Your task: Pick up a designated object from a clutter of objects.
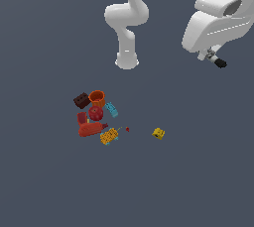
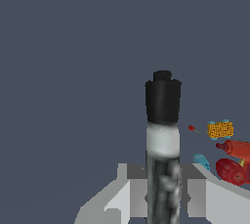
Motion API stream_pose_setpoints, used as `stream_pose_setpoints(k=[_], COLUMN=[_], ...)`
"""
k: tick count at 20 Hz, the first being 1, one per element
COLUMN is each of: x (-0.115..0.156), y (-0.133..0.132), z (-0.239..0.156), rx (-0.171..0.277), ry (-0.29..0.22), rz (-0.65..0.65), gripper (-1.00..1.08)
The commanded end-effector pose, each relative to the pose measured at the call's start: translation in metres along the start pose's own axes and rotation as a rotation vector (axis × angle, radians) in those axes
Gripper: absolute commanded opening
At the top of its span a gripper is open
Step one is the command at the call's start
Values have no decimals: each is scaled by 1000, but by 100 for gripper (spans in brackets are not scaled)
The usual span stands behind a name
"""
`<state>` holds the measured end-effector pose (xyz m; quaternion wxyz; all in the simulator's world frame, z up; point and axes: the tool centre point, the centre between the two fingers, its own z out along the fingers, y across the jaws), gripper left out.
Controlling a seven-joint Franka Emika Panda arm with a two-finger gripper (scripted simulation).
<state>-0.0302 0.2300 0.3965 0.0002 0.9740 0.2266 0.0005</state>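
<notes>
Marker [image 2: 163,135] is clamped between the gripper [image 2: 163,196] fingers [image 2: 134,193], black cap end sticking out past the tips, white band just above the pads. In the exterior view the gripper [image 1: 216,60] sits high at the exterior view's right, well apart from the clutter [image 1: 96,115], marker tip [image 1: 220,63] poking out below the hand. Left on the floor: brown brick [image 1: 81,100], orange cup [image 1: 97,97], red apple [image 1: 95,113], cyan piece [image 1: 111,109], red bottle [image 1: 92,129], yellow-orange block [image 1: 109,135], tiny red bead [image 1: 127,129], and a small yellow block [image 1: 158,133] off by itself.
</notes>
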Motion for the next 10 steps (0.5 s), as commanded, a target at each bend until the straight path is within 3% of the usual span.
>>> stream_pose_setpoints(k=[1, 10], x=[2, 6], y=[-6, -13], z=[-12, -29], rx=[0, 1], ry=[-1, -1], rz=[1, 2], gripper=[-100, -100])
